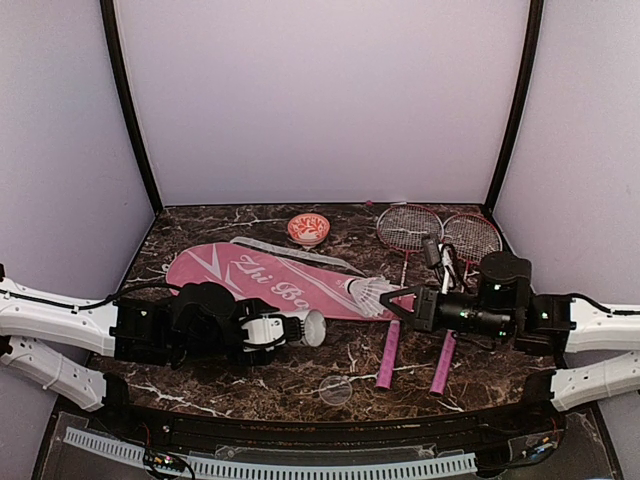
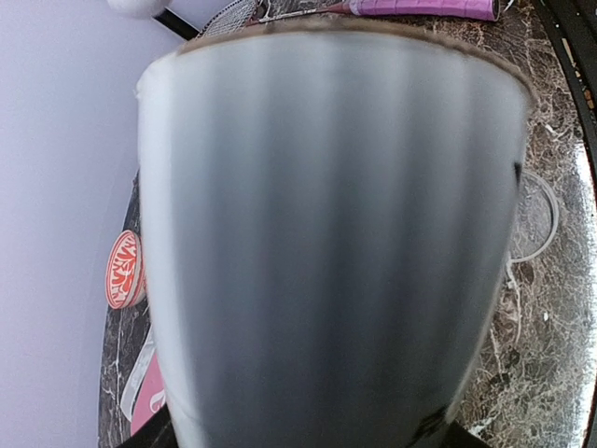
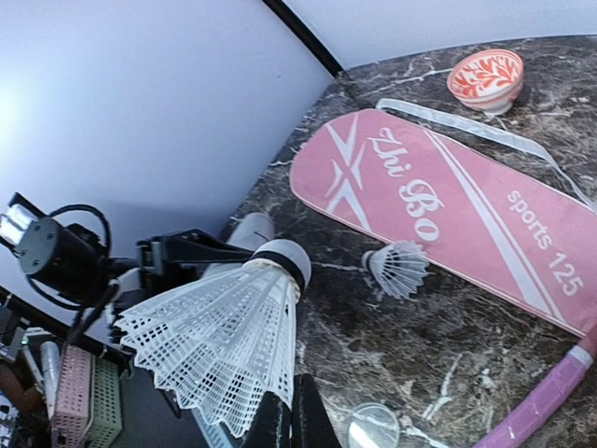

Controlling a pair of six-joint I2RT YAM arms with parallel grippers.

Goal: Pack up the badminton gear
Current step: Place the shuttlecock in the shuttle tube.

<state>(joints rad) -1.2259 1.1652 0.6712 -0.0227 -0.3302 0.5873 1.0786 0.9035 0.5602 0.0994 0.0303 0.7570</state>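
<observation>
**Left pincer** [image 1: 268, 330]: closed around the long white tube [image 1: 305, 327], gripping it. The tube fills this pincer's wrist view, and its far end sticks out ahead of the fingers, toward the other arm.

**Right pincer** [image 1: 398, 303]: clamped shut on the skirt edge of 1 shuttlecock [image 3: 224, 336]. The cork leads, pointing away from the fingers.

**Governing relation:** the tube lies straight ahead of the right pincer, and its long axis runs roughly along the line joining the 2 pincers. The tube's near end faces the held cork. In the right wrist view the cork overlaps that end. In the top view a gap shows between them, and the shuttlecock sits slightly to the far side of the tube's axis. The left arm is the nearer to the insertion point, and serves only as a holder.

**Other items:**
- A second shuttlecock [image 3: 399, 266] rests to the left of the right pincer, at the edge of the pink cover [image 3: 438, 205].
- The 2 rackets [image 1: 438, 232] lie beside and beneath the right arm, outside the cover.
- A small clear lid [image 1: 335, 390] lies near the bases, between the 2 pincers.

**Assessment:** shuttlecock loading is in hand and racket packing is not yet begun. The next move calls for bringing cork and tube onto 1 axis. If the 2 stay offset, the feathers could catch on the rim. Whether the tube already holds anything cannot be determined.
</observation>
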